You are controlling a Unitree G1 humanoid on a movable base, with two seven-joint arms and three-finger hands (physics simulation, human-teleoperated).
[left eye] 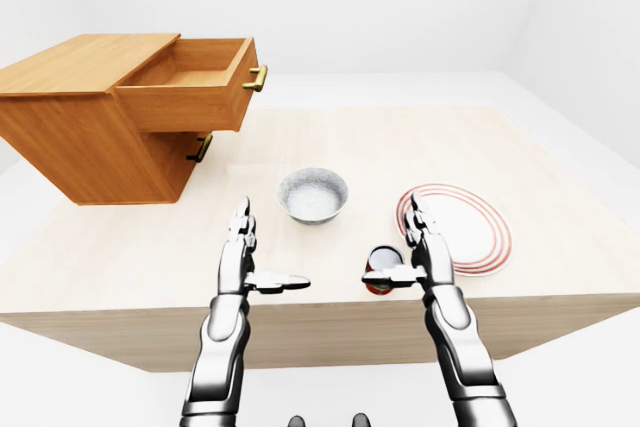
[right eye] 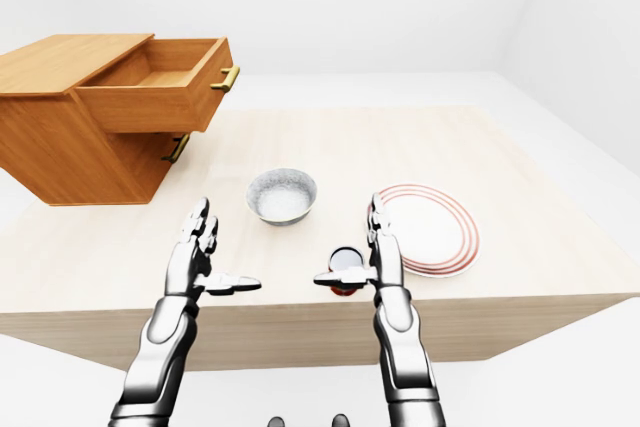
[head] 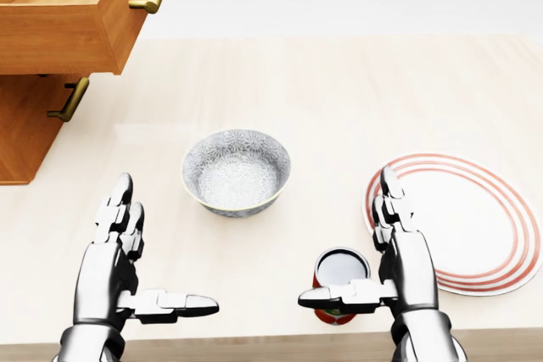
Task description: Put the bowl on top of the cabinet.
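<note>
Left-eye: bowl (left eye: 313, 195) sits on the worktop (left eye: 520, 137), right of and below the cabinet (left eye: 75, 97), whose top drawer is pulled out.

Head: left hand (head: 119, 252) and right hand (head: 394, 247) both spread wide, empty, below the bowl. Bowl looks rigid, glazed, likely slick and chippable; take it by the rim.

Right-eye: red can is just behind the right thumb.

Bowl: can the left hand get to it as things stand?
Probably yes. The left hand is open, just lower left of the bowl in the head view, with bare table between them. The red can sits off by the right hand.
</note>
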